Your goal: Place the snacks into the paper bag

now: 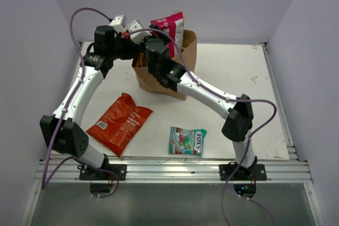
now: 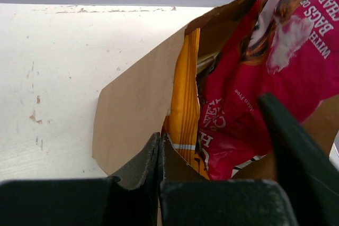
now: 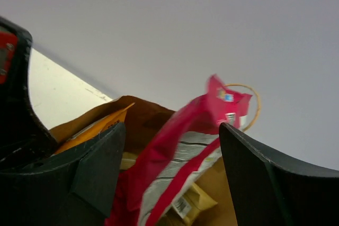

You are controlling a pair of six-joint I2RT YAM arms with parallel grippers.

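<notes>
Ok, current state. White table [image 1: 238, 78], both arms reaching to its far middle. Left arm [image 1: 85, 91] comes in from the left side. Right arm [image 1: 212, 93] crosses over from the right and sits above the bag mouth.

Paper bag [image 1: 151, 80] stands upright at the far middle of the table, mouth open, one thin loop handle visible behind it in the right wrist view.

Magenta bag [image 1: 170, 27] stands on end in the paper bag, lower part inside, top part sticking well above the rim.

Red-orange chip bag [image 1: 119, 123] lies flat on the table, near-left, well apart from the paper bag.

Orange-yellow bag [image 2: 185, 93] is inside the paper bag, on edge between the bag's wall and the magenta bag.

Teal candy packet [image 1: 187, 141] lies flat near the front edge, right of the chip bag, not touching it.

Right gripper [image 3: 170, 130]: fingers spread wide, magenta bag between them, neither pad visibly touching it.

Left gripper [image 2: 159, 138]: fingers pressed together, pinching the paper bag's left wall at the rim.
</notes>
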